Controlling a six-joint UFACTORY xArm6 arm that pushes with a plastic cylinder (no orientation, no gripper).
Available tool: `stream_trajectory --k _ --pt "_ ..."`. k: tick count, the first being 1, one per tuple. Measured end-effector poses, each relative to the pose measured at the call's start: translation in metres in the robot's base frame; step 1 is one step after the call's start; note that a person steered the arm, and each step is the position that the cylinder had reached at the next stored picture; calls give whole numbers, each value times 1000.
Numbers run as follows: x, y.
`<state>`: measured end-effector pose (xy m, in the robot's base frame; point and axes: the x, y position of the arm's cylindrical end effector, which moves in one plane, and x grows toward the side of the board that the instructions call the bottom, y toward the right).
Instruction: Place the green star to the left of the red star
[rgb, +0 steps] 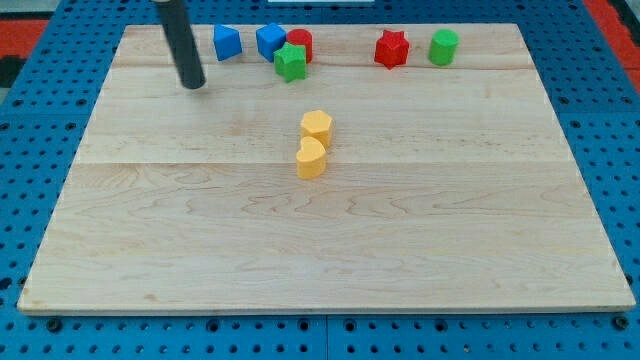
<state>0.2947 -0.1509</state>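
the task looks barely begun: the green star (291, 62) sits well to the view's left of the red star (392, 49), and my tip (194, 84), touching nothing, rests further left.

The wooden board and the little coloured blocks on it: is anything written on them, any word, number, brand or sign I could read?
None: no text, number or sign can be read anywhere in this view.
The wooden board shows only plain grain.
The green star, the red star and the other blocks have bare coloured faces.
My tip, at the view's upper left, is plain dark and unmarked.
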Motion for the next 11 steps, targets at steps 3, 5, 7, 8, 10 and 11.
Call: stream_trajectory --k 3,5,7,8,10,11 --pt "-26 72" --pt "-8 150" --pt "0 179" --pt "4 194" --pt "-16 196" --pt "-10 196"
